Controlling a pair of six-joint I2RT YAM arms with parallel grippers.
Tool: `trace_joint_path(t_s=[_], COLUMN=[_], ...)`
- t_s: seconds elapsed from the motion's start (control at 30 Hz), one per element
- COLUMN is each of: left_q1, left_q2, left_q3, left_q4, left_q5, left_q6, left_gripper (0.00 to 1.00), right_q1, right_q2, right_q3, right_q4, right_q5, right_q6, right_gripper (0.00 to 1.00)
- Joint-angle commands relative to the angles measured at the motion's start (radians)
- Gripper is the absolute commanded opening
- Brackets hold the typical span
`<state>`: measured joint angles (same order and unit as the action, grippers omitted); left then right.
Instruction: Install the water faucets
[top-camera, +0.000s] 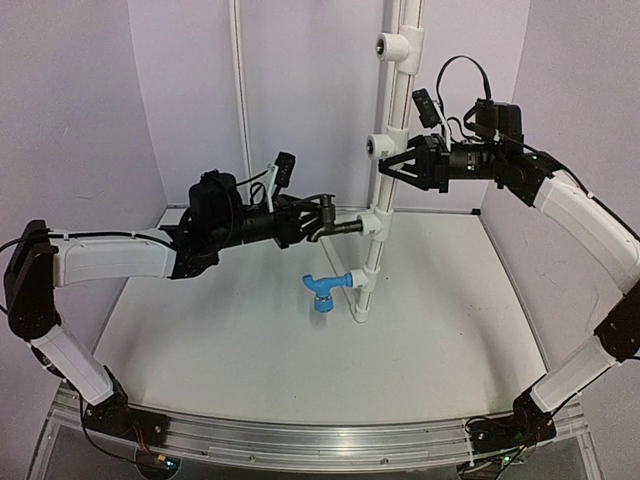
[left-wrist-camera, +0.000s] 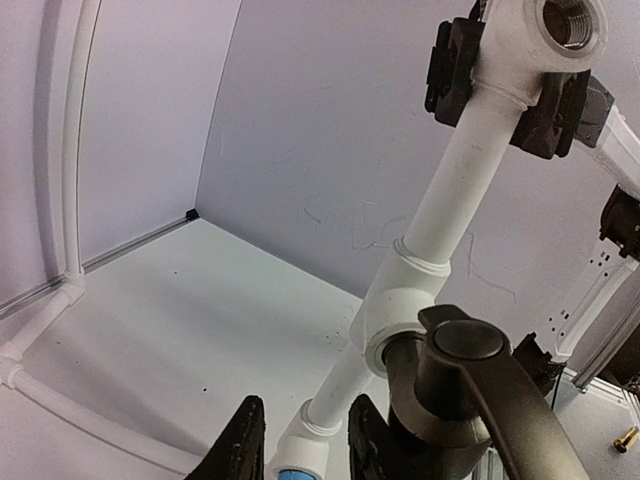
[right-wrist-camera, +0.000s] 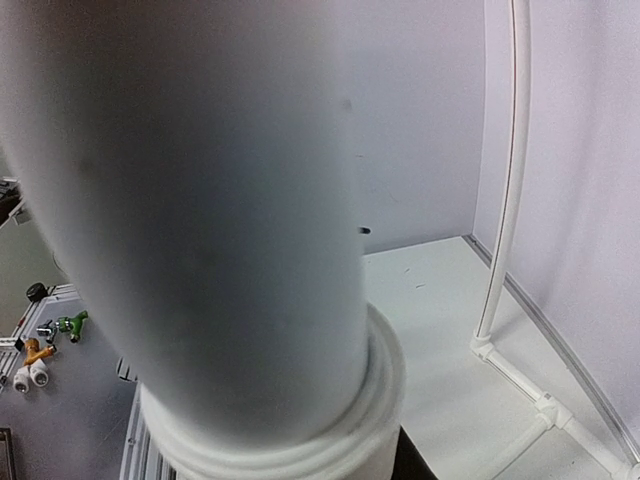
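The white pipe (right-wrist-camera: 200, 200) is nearest of all: in the right wrist view it fills most of the frame, blurred, with a collar ringing it lower down. It hides all but a dark bit of that wrist's own fingers. The other two views show the right gripper (top-camera: 395, 165) clamped on this upright pipe, its dark fingers (left-wrist-camera: 448, 65) pressed to either side just under a tee fitting (left-wrist-camera: 540, 30). The round socket of that fitting shows a brassy thread inside.

The left gripper (left-wrist-camera: 303, 440) reaches in from the left. Only the tips of its fingers (left-wrist-camera: 243, 445) show, at the bottom edge of its wrist view. They stand apart, and only the distant pipe and a bit of the blue faucet show in the gap between them. The black faucet (left-wrist-camera: 465, 345) looms just right of the right finger, its lever cap uppermost and its lower body cut off. Whether the finger touches it I cannot tell. From above, its stem sits in the socket of the third fitting down, with the lever up and the spout down, and the left gripper's tip merges with it in one dark mass.

Below it, the blue faucet (top-camera: 325, 290) sits in the lowest fitting's socket, spout up, above the white table (top-camera: 250, 340). The topmost fitting (top-camera: 395, 45) shows an open round mouth.

At the left edge of the right wrist view lie a small green piece (right-wrist-camera: 70, 323) and an orange one (right-wrist-camera: 35, 350), too small to name.
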<state>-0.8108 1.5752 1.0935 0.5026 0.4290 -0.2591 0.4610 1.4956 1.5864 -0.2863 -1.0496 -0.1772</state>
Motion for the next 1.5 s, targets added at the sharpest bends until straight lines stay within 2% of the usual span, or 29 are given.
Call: trace_joint_path(t_s=[0.0,0.23,0.37,0.53,0.7,0.83,1.13,1.33,1.47], left_q1=[-0.05,-0.056,-0.044,0.042,0.103,0.143,0.147,0.124,0.075], left_q2=[-0.096,-0.141,-0.198,-0.265,-0.293,-0.208,0.003,0.065,0.114], left_q3=[0.047,0.02,-0.033,-0.001,0.048,0.187,0.467,0.566,0.636], left_q4=[-0.014,-0.089,-0.127,-0.376,-0.482,-0.581,-0.618,-0.67,-0.774], left_q5=[0.117,0.075,-0.041,-0.123,-0.12,0.025,0.386,0.434,0.422], left_q6=[0.068,0.145,0.111,-0.043,-0.121,-0.195,-0.317,-0.297,-0.238], left_gripper=[0.31,0.36,0.38,0.54,0.64,0.65,0.76,0.73,0.65], right_q1=[-0.013,-0.012,-0.013,-0.012,-0.012,-0.013,-0.013,-0.012,-0.012], right_q2=[0.042,0.046,0.045,0.046,0.047,0.046,0.043,0.046,0.047], right_q3=[-0.024,-0.015,-0.011,-0.009,-0.011,-0.012,-0.004,-0.001,0.001], right_q4=[-0.178,-0.183,-0.188,-0.189,-0.189,-0.189,-0.188,-0.186,-0.188], right_q5=[0.105,0.109,0.112,0.11,0.103,0.099,0.1,0.101,0.103], right_q6=[0.058,0.06,0.054,0.05,0.048,0.047,0.045,0.045,0.043], right_gripper=[0.0,0.0,0.0,0.0,0.0,0.0,0.0,0.0,0.0])
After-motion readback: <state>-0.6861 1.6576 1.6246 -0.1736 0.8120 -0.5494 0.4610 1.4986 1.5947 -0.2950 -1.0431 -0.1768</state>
